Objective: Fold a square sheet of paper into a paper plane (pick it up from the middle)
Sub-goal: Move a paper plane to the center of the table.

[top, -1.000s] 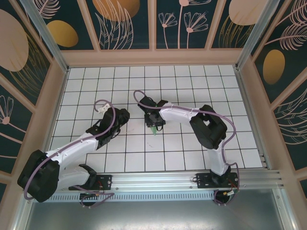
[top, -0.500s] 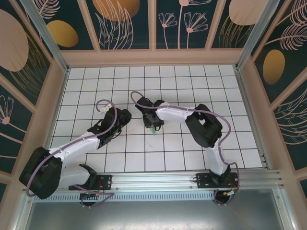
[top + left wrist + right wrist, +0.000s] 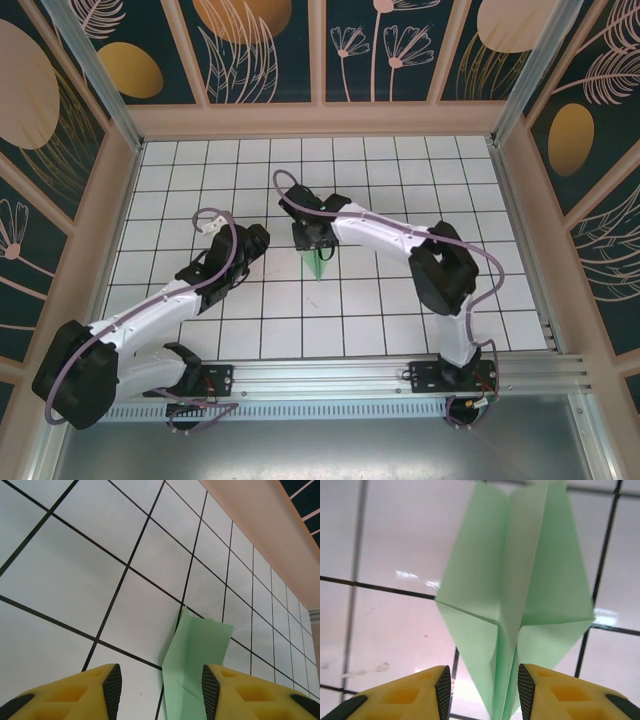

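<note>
Table (image 3: pixel 400 300): white tiles with black grid lines, walled by dark panels (image 3: pixel 260 50) painted with flowers.
Paper plane (image 3: pixel 317 266): pale green, near the table's middle, just under the right gripper (image 3: pixel 313 243).
Right wrist view: plane (image 3: pixel 520 580) shows its creases and wings; its folded keel lies below the right gripper's (image 3: pixel 481 680) spread fingers, clear of both pads.
Left wrist view: one blunt end of the plane (image 3: pixel 197 650) beyond the left gripper (image 3: pixel 157 690), fingers spread, pinching nothing.
Top view: left gripper (image 3: pixel 258 240) near the plane, apart from it.

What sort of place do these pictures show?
Probably a robot test cell, not a home: a white tabletop ruled in black grid squares, walled in by panels printed with leaves and flowers, and an aluminium rail at the near edge carrying the left arm and the right arm.
</note>
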